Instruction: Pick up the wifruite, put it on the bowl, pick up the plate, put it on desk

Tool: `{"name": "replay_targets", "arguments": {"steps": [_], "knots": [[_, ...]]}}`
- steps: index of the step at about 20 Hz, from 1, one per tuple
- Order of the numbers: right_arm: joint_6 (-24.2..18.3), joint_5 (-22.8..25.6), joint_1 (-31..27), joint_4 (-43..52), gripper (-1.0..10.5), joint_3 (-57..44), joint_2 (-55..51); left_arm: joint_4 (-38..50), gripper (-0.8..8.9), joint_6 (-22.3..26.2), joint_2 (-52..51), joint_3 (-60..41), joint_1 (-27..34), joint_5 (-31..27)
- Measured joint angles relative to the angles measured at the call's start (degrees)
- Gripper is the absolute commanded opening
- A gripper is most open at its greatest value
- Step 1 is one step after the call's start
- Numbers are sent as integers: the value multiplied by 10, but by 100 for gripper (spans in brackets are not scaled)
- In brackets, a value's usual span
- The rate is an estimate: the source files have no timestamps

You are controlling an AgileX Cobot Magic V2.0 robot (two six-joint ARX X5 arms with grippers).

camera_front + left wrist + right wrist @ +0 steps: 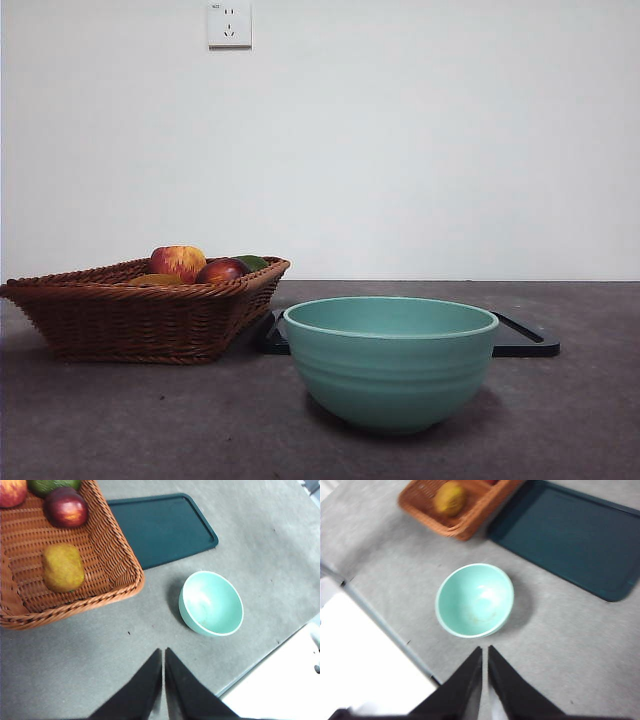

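Observation:
The wifruite (62,567), a small golden-brown oval fruit, lies in a brown wicker basket (107,560); it also shows in the right wrist view (450,498) and as a sliver in the front view (153,280). The mint-green bowl (390,360) stands empty on the desk (150,420), in front of the dark tray (525,340). It shows in both wrist views (211,603) (475,600). My left gripper (163,652) is shut and empty, high above the desk near the bowl and basket. My right gripper (485,650) is shut and empty, high above the bowl's near side.
The basket (140,315) also holds a red-yellow apple (178,262), a dark red fruit (221,271) and a green fruit (252,262). The dark flat tray (157,527) (565,535) lies behind the bowl, beside the basket. The desk's front edge (385,630) runs near the bowl.

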Motion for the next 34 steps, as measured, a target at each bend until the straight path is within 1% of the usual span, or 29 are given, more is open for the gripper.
{"name": "replay_targets", "arguments": {"steps": [3,4,5,6,8,9,10,18,22,28,32,34], "knots": [[0,0,9,0,13,0,0,0,14,1,0,0,0,0],[0,0,9,0,15,0,0,0,50,1,0,0,0,0],[0,0,9,0,33,0,0,0,115,1,0,0,0,0],[0,0,9,0,107,0,0,0,201,1,0,0,0,0],[0,0,9,0,338,0,0,0,369,1,0,0,0,0],[1,0,9,0,396,0,0,0,422,2,0,0,0,0],[1,0,9,0,398,0,0,0,442,2,0,0,0,0],[1,0,9,0,398,0,0,3,439,0,1,0,0,0],[4,0,9,0,398,0,0,30,438,-12,21,5,-3,-2],[6,0,9,1,398,0,0,62,436,-33,111,54,-37,-78],[6,3,9,1,398,0,0,73,435,-40,205,102,-70,-138],[6,3,9,1,398,0,0,100,434,-41,254,119,-84,-162]]}}
